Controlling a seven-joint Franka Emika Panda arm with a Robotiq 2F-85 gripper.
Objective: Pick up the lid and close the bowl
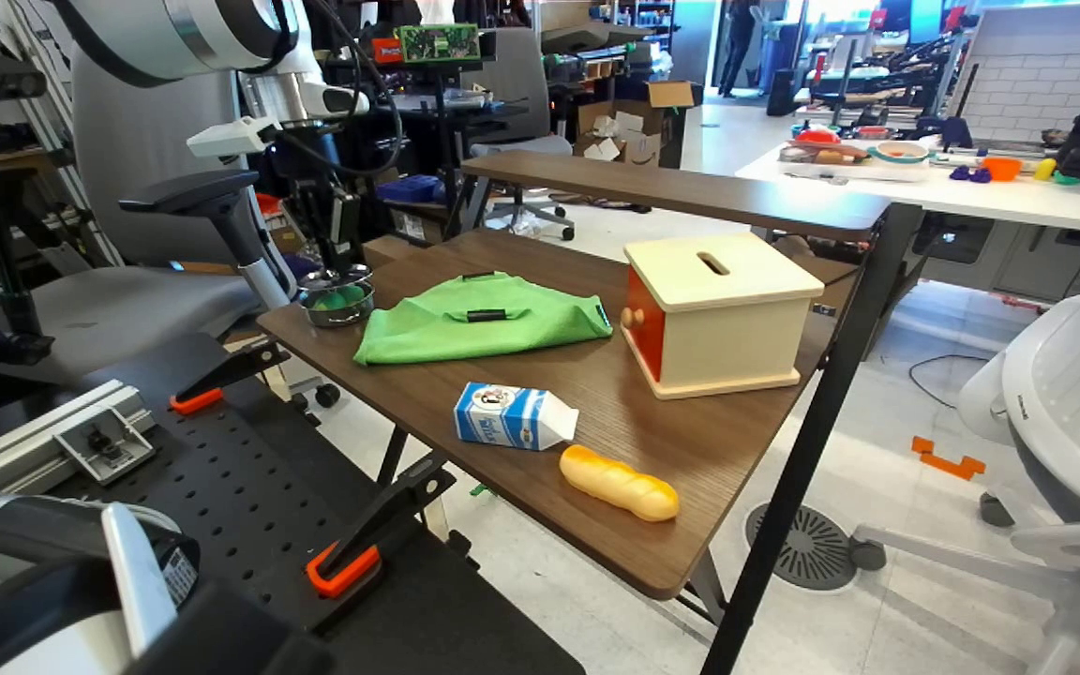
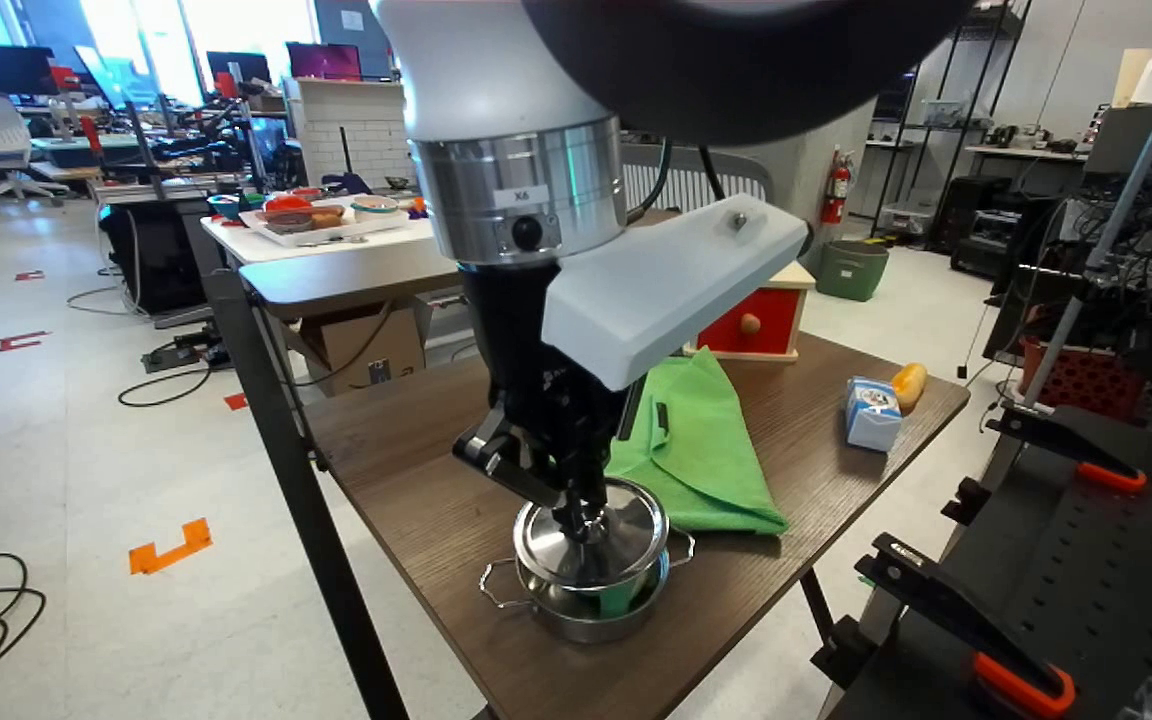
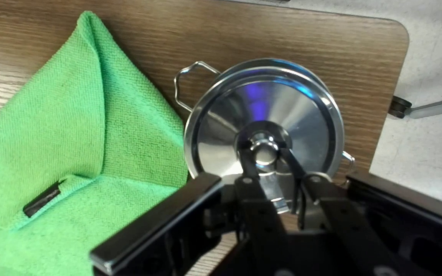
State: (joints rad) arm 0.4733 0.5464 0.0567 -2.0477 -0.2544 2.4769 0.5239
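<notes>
In the wrist view, a green cloth [image 3: 60, 134] lies at left on the table [image 3: 159, 34], and right of it my fingers [image 3: 249, 165] pinch the lid [image 3: 261, 103] by its knob [image 3: 266, 152], just over the pot [image 2: 591, 630], near the table's right end.

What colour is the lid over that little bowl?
Shiny silver, with blue and purple glints: the lid shows best in the wrist view.

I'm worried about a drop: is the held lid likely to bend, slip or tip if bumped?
The lid is probably stiff, since it looks like shiny metal. It may tip or swivel if bumped, as the end effector seems to hold only its small central knob. That rounded, polished-looking knob could also be slippery.
</notes>
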